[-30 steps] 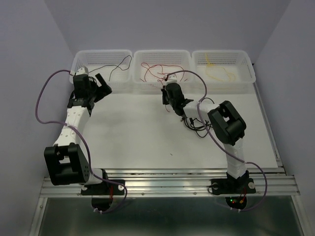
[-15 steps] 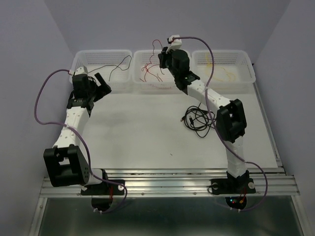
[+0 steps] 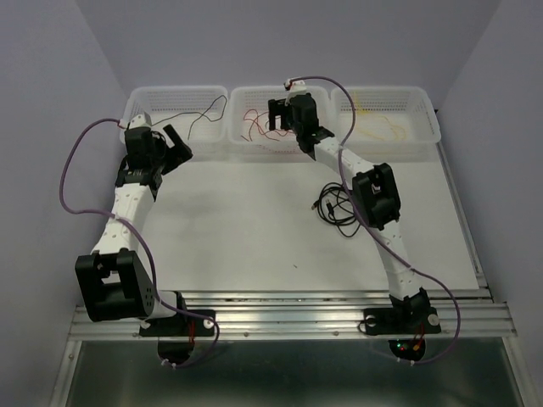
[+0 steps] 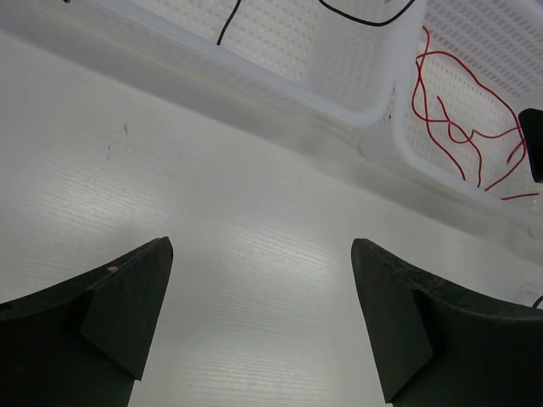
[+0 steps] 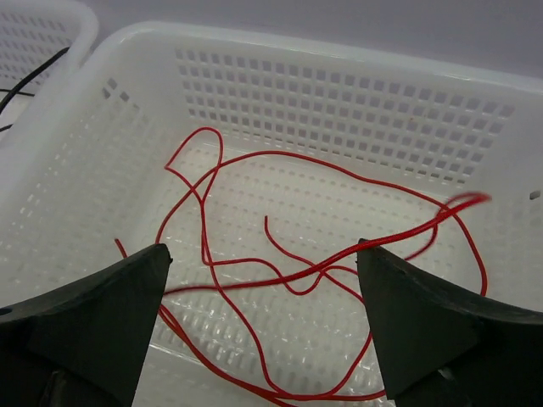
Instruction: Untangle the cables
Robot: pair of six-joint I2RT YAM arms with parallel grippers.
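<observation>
A white table (image 3: pixel 254 229) is sitting between pale lavender walls, with three white baskets lining its far edge. The red cable (image 5: pixel 322 264) is lying in the middle basket (image 3: pixel 280 88), sprawling in loose loops with its broad run going side to side across the floor. The yellow cable (image 3: pixel 373 119) is resting in the right basket (image 3: pixel 428 127), and a thin black cable (image 3: pixel 208 114) is trailing over the left basket (image 3: pixel 136 110). A bunched black coil (image 3: pixel 339 208) is lying on the table beside the right arm (no single long axis, though one free end is poking out to its left).

The right gripper (image 5: pixel 261 250) is hovering over the middle basket with its fingers spread and the red cable still between them. The left gripper (image 4: pixel 261 254) is waiting above bare table, just as wide apart but empty.

These cables are probably handling as light, limp and slick. A firm pinch near a free end or on an outer loop looks wiser than grabbing the dense middle, which would likely tighten any knot.
</observation>
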